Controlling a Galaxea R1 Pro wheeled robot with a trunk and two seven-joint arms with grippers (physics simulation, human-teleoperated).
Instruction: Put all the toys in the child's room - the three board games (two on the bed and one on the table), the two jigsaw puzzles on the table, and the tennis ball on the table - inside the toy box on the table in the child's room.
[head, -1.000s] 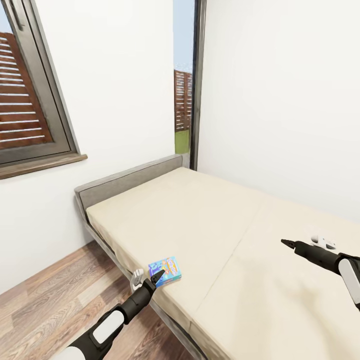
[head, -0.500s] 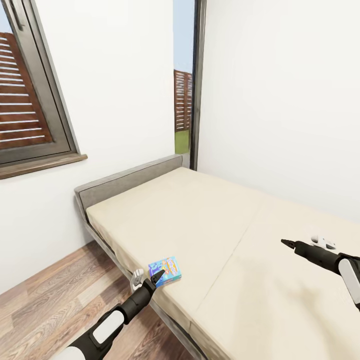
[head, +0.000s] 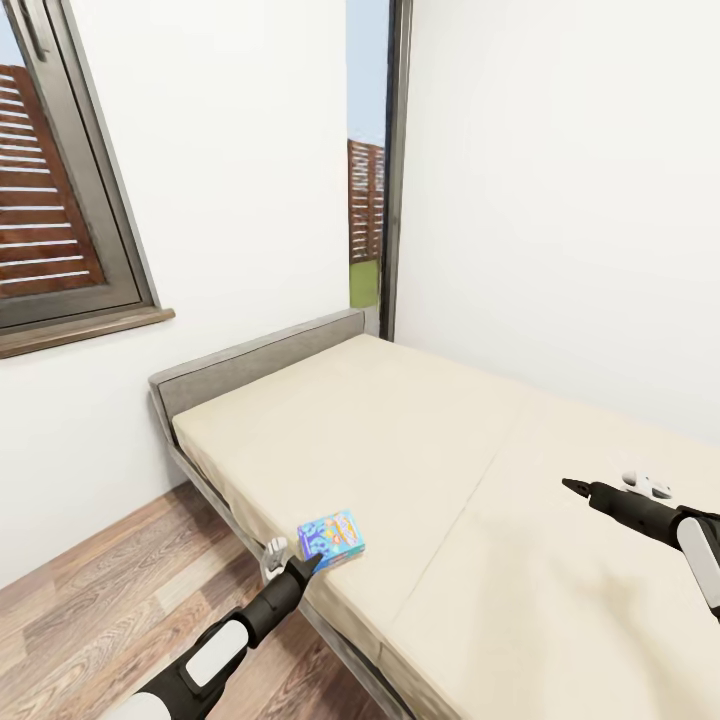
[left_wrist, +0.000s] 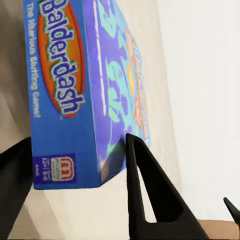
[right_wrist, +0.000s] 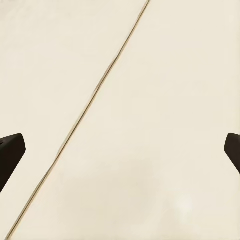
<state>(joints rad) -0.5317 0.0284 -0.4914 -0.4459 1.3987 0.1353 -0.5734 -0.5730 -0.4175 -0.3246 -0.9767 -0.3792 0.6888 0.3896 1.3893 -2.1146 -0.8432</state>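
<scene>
Since the blue board game (head: 331, 539) sits a touch further onto the bed (head: 430, 470) than a moment ago, I'd say the left hand (head: 310, 560) has closed on it. Its fingers (left_wrist: 150, 195) straddle 1 corner of the box near the mattress edge, already closed on it. The right hand (head: 572, 487) hangs released over bare mattress. Count: 1 game in sight, 2 hands, 1 bed.
</scene>
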